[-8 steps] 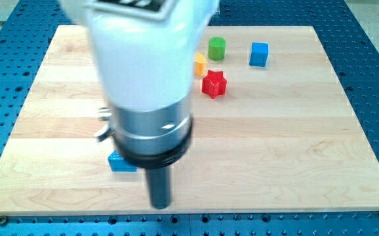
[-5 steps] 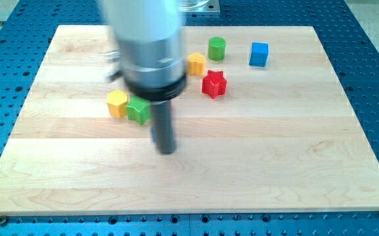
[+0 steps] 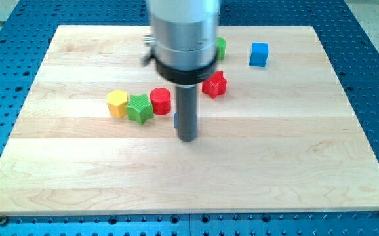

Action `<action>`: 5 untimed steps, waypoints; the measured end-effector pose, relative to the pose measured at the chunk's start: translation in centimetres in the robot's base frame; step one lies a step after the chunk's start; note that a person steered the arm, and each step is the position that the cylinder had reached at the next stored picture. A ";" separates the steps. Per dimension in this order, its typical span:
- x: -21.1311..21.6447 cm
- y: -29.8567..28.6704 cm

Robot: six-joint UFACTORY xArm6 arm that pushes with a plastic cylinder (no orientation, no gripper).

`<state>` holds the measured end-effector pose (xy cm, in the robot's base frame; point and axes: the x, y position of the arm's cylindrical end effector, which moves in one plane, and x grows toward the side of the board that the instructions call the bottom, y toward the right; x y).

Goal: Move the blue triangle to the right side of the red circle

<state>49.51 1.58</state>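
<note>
The red circle (image 3: 160, 101) lies left of the board's middle. Only a thin sliver of the blue triangle (image 3: 176, 120) shows, just below and right of the red circle. The rest of it is hidden behind my dark rod. My tip (image 3: 187, 138) rests on the board right beside that blue sliver, on its right and a little lower. The tip is below and right of the red circle.
A green star (image 3: 139, 108) and a yellow hexagon (image 3: 117, 103) sit in a row left of the red circle. A red star (image 3: 214, 84), a green cylinder (image 3: 220, 47) partly behind the arm, and a blue cube (image 3: 259, 54) lie toward the view's top right.
The arm has swept from the view's lower left up and to the right. The blue triangle has gone from the lower left to beside the red circle, which is now uncovered.
</note>
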 end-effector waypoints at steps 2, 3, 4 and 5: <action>2.7 3.8; 4.1 -1.0; -0.7 -1.2; -4.4 -1.1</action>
<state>45.10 0.46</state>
